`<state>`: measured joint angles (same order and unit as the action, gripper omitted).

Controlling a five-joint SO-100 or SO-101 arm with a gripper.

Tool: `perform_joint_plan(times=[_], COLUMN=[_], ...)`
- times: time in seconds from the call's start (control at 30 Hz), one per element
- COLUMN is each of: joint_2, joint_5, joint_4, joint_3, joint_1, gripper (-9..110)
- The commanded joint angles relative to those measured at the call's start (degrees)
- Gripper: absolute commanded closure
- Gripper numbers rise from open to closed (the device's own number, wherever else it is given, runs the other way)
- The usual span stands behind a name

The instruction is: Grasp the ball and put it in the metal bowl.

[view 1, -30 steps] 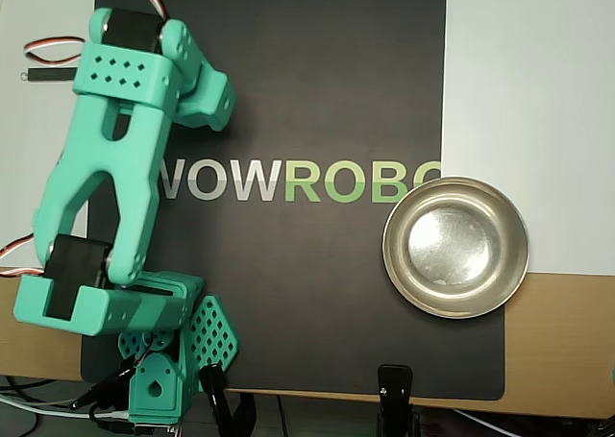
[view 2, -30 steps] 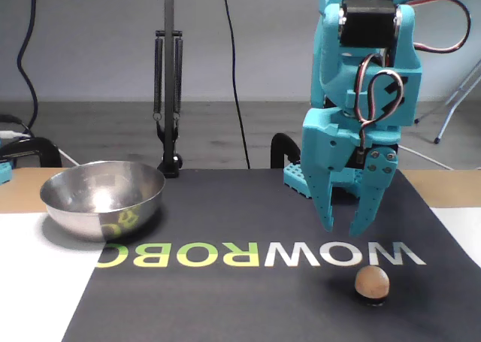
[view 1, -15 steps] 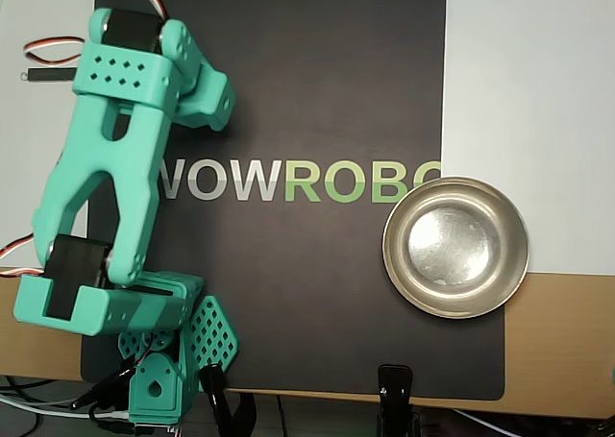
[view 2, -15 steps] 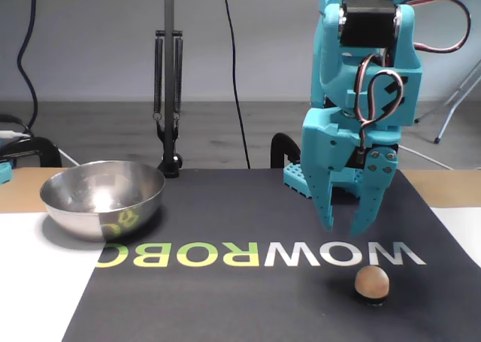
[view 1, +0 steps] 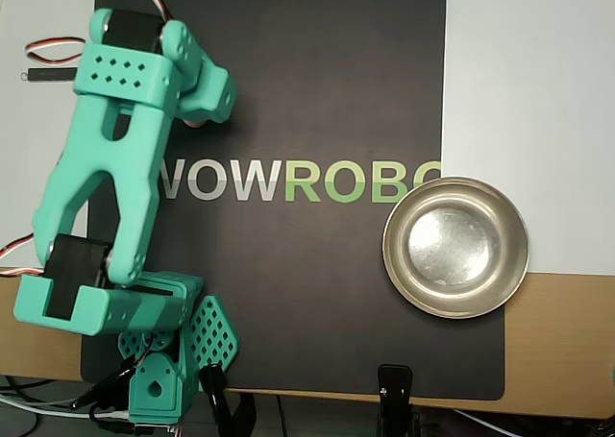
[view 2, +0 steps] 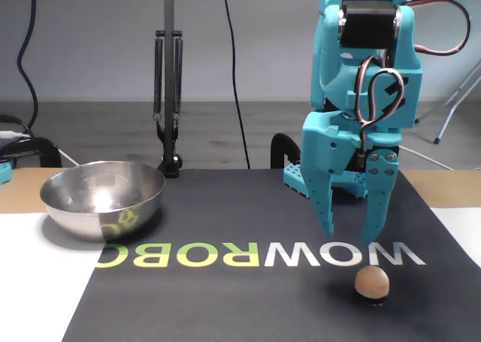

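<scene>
Ball point(view 2: 372, 281), tan and small, sits on the black mat point(view 2: 248, 297) at about 5 o'clock in the fixed view, just below the teal end effector point(view 2: 352, 237) whose fingers hang spread above it, well apart from the metal bowl point(view 2: 102, 198) at 9 o'clock.

One ball point(view 2: 372, 280), one metal bowl point(view 2: 102, 198) (apparently empty), one black mat point(view 1: 317, 72), one arm point(view 1: 106, 182).
</scene>
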<state>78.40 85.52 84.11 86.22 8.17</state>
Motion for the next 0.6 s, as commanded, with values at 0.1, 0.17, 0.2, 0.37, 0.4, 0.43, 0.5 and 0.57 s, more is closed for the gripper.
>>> perform_joint_plan(times=[0.1,0.17,0.2,0.37,0.4,0.43,0.5,0.57], joint_2=[0.26,0.26,0.26,0.18,0.00,-0.26,-0.70,-0.97], joint_5=[0.44,0.44,0.44,0.44,0.44,0.44,0.44,0.44], joint_4=[0.35,0.35,0.35,0.26,0.18,-0.09,-0.26,-0.26], joint_3=[-0.26,-0.26,-0.18,-0.09,-0.09,0.26,0.62,0.62], joint_1=[-0.35,-0.35,-0.35,-0.44,-0.53,-0.53,-0.53,-0.53], gripper=[58,58,58,58,58,58,58,58])
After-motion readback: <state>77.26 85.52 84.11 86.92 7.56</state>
